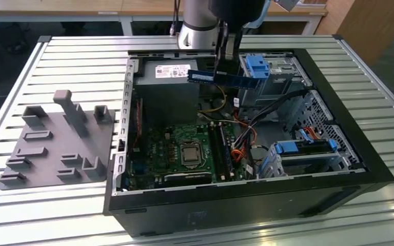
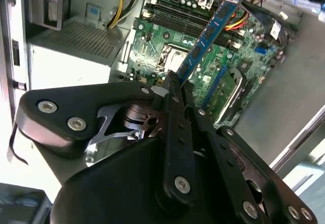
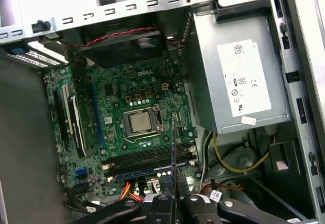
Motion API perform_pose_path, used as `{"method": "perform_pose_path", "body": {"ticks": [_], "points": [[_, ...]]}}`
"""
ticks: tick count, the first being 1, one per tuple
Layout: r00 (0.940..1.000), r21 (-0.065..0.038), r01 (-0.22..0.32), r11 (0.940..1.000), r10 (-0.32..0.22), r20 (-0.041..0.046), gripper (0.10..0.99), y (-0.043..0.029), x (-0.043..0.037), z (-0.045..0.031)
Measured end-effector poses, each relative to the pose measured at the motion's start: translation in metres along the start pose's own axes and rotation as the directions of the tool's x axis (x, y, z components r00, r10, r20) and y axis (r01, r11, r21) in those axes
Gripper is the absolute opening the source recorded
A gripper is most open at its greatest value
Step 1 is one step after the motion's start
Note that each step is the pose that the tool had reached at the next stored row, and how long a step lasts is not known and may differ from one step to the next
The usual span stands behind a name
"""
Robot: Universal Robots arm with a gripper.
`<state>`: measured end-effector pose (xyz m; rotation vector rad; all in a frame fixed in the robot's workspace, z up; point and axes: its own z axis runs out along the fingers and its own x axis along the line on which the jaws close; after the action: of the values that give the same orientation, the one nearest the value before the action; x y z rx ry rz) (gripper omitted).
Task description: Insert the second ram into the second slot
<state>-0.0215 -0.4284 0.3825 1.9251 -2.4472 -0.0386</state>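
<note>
gripper (image 1: 219, 72) is pinched narrow on the second ram (image 1: 241, 80), its fingers clamping the flat faces partway along the stick, so dark blue board juts out on both sides of the fingertips in the exterior view. in the second wrist view the second ram (image 2: 213, 36) runs out past the fingertips into open air. in the first wrist view the second ram (image 3: 172, 148) shows edge-on.

the stick touches nothing but the gripper. it hangs above the open computer case (image 1: 252, 197), with the motherboard (image 3: 127, 97) well below the gripper. the memory slots (image 3: 147, 159) lie down there beside the cpu socket (image 3: 138, 122), well apart from the stick. 1 seated stick (image 3: 142, 174), blue along its top edge, looks to sit in the slot farthest from the socket. the slots between it and the socket look empty, though which of them counts as the 2nd slot i cannot tell.

by my reading the step in hand is the carry toward the slot: pick-up done, insertion not begun. the stick's long side looks crosswise to the slots. seating it therefore calls for a turn at the wrist until stick and slot run parallel, then placement squarely over 1 empty slot with the notch matched, and a straight, even push. whether the slot latches stand open is too small to judge.
</note>
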Motion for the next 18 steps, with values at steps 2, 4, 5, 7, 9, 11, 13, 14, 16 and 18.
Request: {"method": "perform_pose_path", "body": {"ticks": [2, 4, 5, 7, 9, 11, 13, 14, 16, 18], "points": [[0.9993, 0.000, -0.036, 0.9993, 0.036, 0.0002, 0.141, 0.0000, 0.0000, 0.0006], [0.9973, 0.000, -0.074, 0.9973, 0.074, 0.0004, 0.141, 0.0000, 0.0000, 0.0011], [0.9958, 0.000, -0.092, 0.9958, 0.092, 0.0006, 0.141, 0.0000, 0.0000, 0.0014], [0.9919, 0.000, -0.127, 0.9919, 0.127, 0.0011, 0.141, -0.0001, 0.0000, 0.0019], [0.9865, 0.000, -0.164, 0.9865, 0.164, 0.0018, 0.141, -0.0001, 0.0000, 0.0024], [0.9798, -0.001, -0.200, 0.9798, 0.200, 0.0026, 0.141, -0.0001, 0.0000, 0.0028], [0.9720, -0.001, -0.235, 0.9720, 0.235, 0.0034, 0.141, -0.0001, 0.0000, 0.0033], [0.9677, -0.001, -0.252, 0.9677, 0.252, 0.0037, 0.141, -0.0001, 0.0000, 0.0035], [0.9582, -0.001, -0.286, 0.9582, 0.286, 0.0039, 0.141, -0.0001, 0.0000, 0.0040], [0.9475, -0.001, -0.320, 0.9475, 0.320, 0.0042, 0.141, -0.0002, 0.0000, 0.0044]]}}
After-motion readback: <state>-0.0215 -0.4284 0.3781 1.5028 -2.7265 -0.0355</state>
